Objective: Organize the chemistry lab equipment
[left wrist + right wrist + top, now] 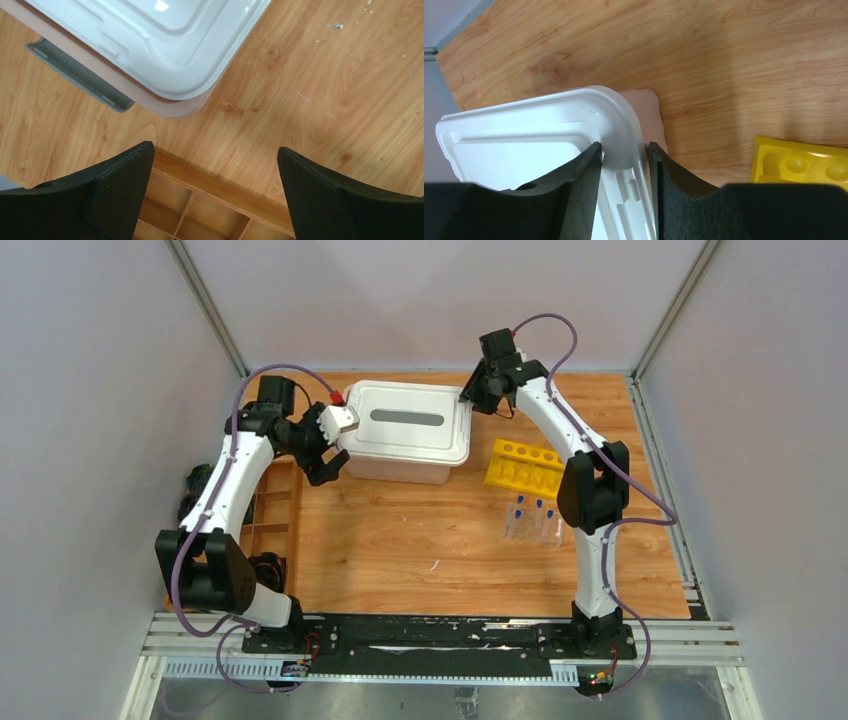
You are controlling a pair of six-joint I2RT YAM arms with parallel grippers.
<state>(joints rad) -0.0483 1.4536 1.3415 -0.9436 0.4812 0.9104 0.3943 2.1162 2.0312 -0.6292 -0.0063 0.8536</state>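
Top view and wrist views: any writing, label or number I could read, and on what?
None readable.
The white lid carries only a plain grey strip.
The yellow rack shows no markings.
Anything on the black base rail is too small to tell.

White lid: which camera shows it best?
The top external view: the whole lid shows there, sitting on the bin. The left wrist view catches only one corner. The right wrist view shows only another corner, with the right gripper straddling its rim.
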